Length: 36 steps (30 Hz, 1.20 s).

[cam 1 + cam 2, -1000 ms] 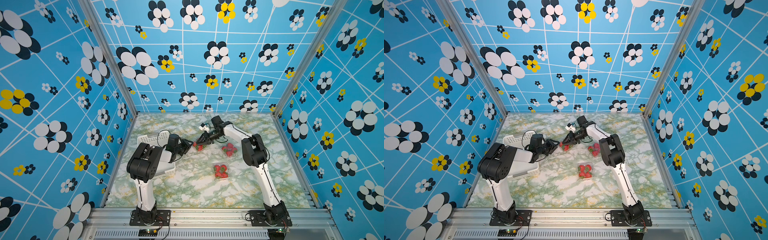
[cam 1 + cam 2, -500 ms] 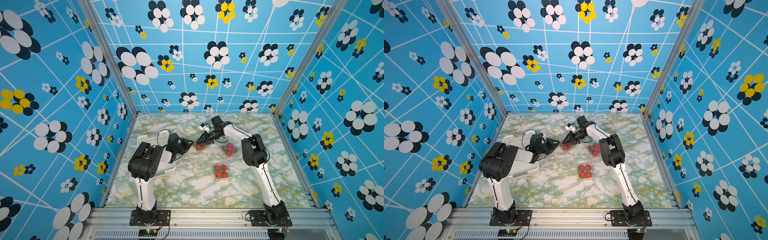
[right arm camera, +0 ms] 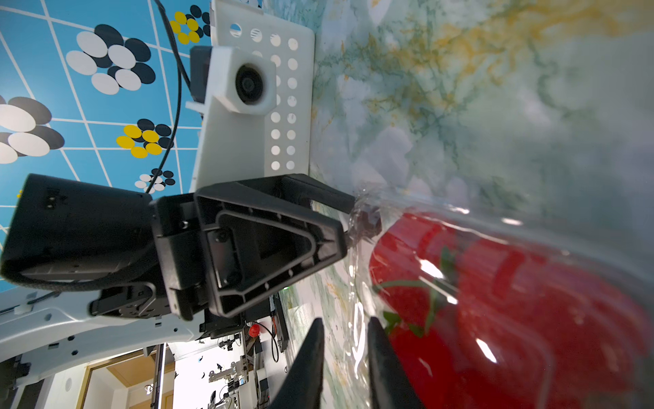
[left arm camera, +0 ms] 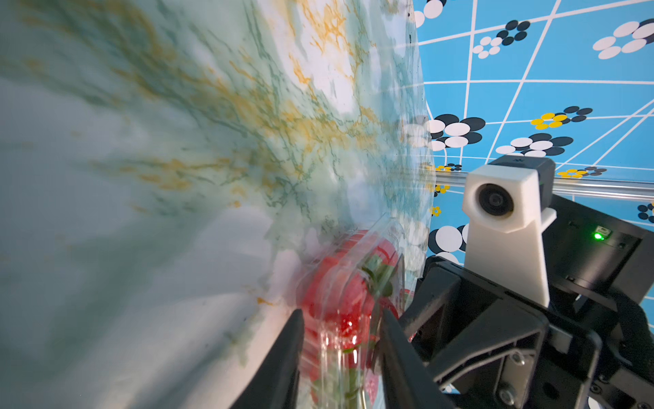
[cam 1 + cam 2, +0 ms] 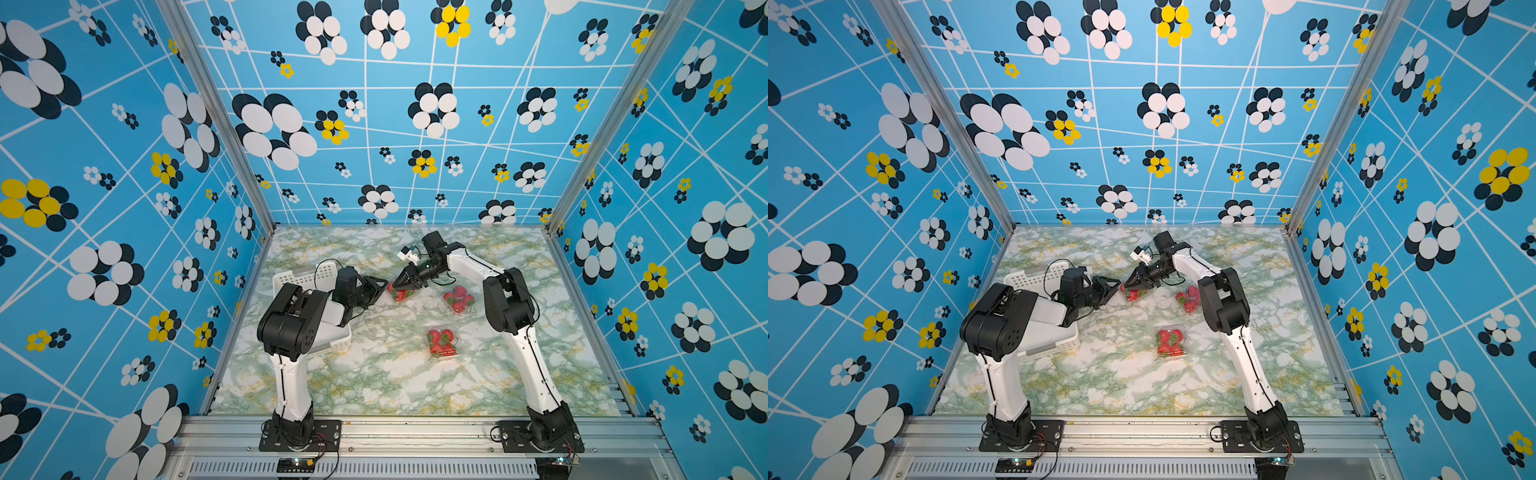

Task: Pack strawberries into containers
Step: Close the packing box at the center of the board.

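Marbled green-and-white tabletop within blue flower-print walls. Three clear clamshell punnets on it, each loaded with red strawberries: far punnet between both arms, second punnet just beside right arm, third punnet nearer front edge, apart from both. Left tool clamped across far punnet's edge, plastic crumpled at tips. Right tool pressed nearly together on same punnet's thin clear rim. White perforated basket partly hidden under left arm.

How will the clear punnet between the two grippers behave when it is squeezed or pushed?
The clear punnet probably flexes easily: its thin wall looks crumpled at the left gripper. It likely slides on the smooth table. The strawberries inside may bruise if squeezed.
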### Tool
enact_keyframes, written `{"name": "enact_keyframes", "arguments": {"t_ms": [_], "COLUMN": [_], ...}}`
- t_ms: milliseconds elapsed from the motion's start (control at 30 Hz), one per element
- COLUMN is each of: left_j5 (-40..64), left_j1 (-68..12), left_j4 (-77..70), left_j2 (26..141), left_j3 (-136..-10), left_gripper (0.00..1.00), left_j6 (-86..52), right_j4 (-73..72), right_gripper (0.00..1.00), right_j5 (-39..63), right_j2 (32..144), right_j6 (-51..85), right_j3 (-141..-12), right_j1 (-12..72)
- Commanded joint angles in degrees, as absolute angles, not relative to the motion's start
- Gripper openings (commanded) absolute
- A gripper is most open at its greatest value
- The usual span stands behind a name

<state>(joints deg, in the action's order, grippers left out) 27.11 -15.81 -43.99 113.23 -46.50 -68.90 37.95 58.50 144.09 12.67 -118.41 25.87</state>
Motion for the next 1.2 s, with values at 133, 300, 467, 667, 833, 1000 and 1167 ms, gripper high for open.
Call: {"name": "enact_keyframes", "arguments": {"t_ms": [133, 300, 467, 667, 833, 1000, 1167], "left_j5": [28.6, 28.9, 29.0, 28.5, 28.6, 27.2, 26.8], "left_j1": [-15.4, -16.6, -18.5, -20.5, -21.1, -22.1, -22.9], "left_j4": [-43.5, -41.2, -37.3, -37.6, -38.3, -37.2, -38.2], "left_j2": [112.7, 109.8, 108.2, 107.9, 108.0, 104.4, 103.9], "left_j3": [-43.5, -42.4, -43.3, -42.7, -42.6, -40.8, -39.7], "left_gripper": [0.41, 0.42, 0.42, 0.42, 0.42, 0.42, 0.42], "left_j6": [-67.4, -65.9, -64.2, -64.5, -64.9, -64.6, -64.8], "right_j4": [37.7, 32.3, 30.2, 30.1, 31.8, 29.5, 29.4], "right_gripper": [0.28, 0.31, 0.31, 0.3, 0.29, 0.28, 0.28], "right_j5": [53.5, 52.7, 51.7, 51.8, 51.9, 51.3, 51.3], "right_j2": [140.2, 136.9, 135.8, 135.2, 134.7, 133.2, 133.0], "right_j6": [12.1, 13.9, 15.4, 15.2, 13.7, 14.2, 13.7], "right_j3": [-116.8, -114.3, -113.6, -111.6, -110.0, -106.1, -105.5], "right_j1": [25.0, 24.7, 24.2, 23.9, 24.0, 23.9, 24.1]}}
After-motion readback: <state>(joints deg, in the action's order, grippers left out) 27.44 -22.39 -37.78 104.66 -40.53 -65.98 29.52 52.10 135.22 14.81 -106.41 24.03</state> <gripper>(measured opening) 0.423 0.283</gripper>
